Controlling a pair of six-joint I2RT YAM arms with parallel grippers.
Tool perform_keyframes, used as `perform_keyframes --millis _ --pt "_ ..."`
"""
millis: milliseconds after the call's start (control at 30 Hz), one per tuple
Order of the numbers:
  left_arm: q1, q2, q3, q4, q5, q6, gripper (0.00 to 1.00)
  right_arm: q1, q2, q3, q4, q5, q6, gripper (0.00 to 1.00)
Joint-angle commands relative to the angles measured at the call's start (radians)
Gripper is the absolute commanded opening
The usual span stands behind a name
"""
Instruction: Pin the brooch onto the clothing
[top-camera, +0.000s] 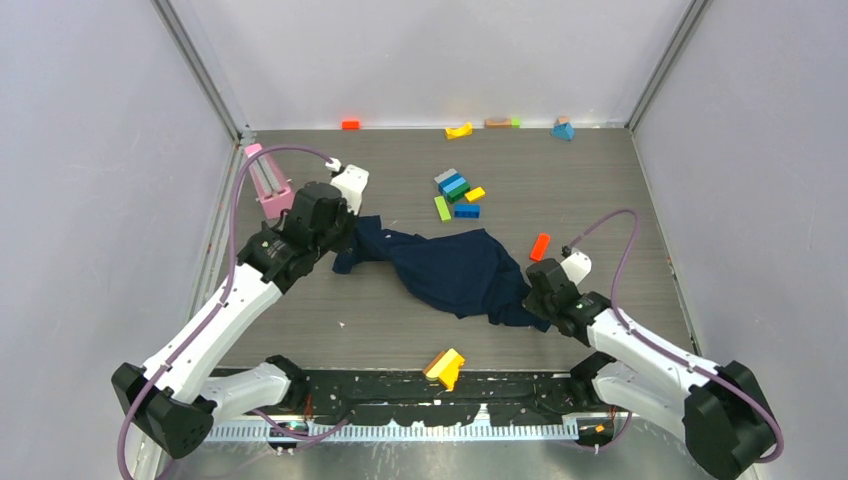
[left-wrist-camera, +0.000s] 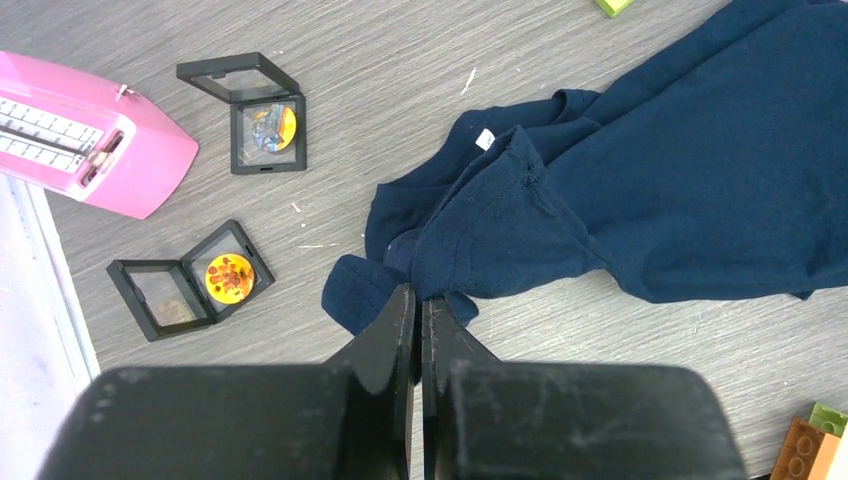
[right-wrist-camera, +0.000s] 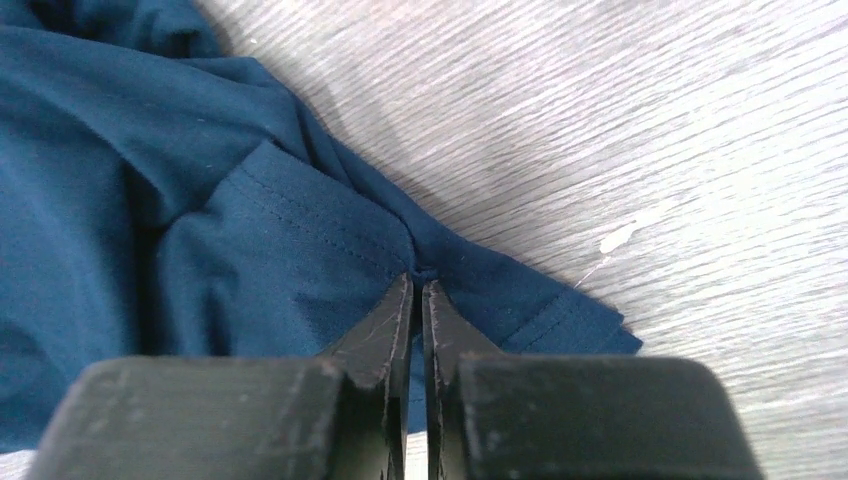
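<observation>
Two open black cases (left-wrist-camera: 245, 115) lie beside the clothing (left-wrist-camera: 700, 170).

The left arm (top-camera: 215, 320) and right arm (top-camera: 640, 345) are built of white links and black joints, each trailed by a purple cable (top-camera: 234, 215). The black tapered fingers (left-wrist-camera: 385, 345) are finely scratched.

The navy T-shirt (top-camera: 455, 272) lies crumpled across the grey counter (top-camera: 600, 180) between my arms. My left jaws meet its left end, my right jaws its lower right corner. A yellow wedge (top-camera: 445, 367) sits near my bases; an orange block (top-camera: 540, 246) lies beside my right wrist.
</observation>
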Motion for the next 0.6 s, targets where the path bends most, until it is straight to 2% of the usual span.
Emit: perform_keyframes --millis 0,300,333,400,567 --pt "0.003 -0.038 -0.008 0.065 -0.043 -0.010 0.00 -0.002 -0.096 0.102 -0.089 0.082 -0.053 0.09" --pt "0.003 -0.047 -0.014 0.076 -0.056 -0.016 0.00 -0.002 -0.152 0.239 -0.226 0.190 -0.163 0.07" --pt "0.004 -0.047 -0.012 0.074 -0.056 -0.017 0.00 -0.002 -0.151 0.241 -0.226 0.191 -0.166 0.03" --pt "0.003 -0.047 -0.012 0.074 -0.055 -0.019 0.00 -0.002 -0.145 0.230 -0.222 0.188 -0.163 0.01" --pt "0.008 -0.032 -0.014 0.080 -0.069 -0.038 0.00 -0.002 -0.122 0.170 -0.131 0.188 -0.152 0.01"
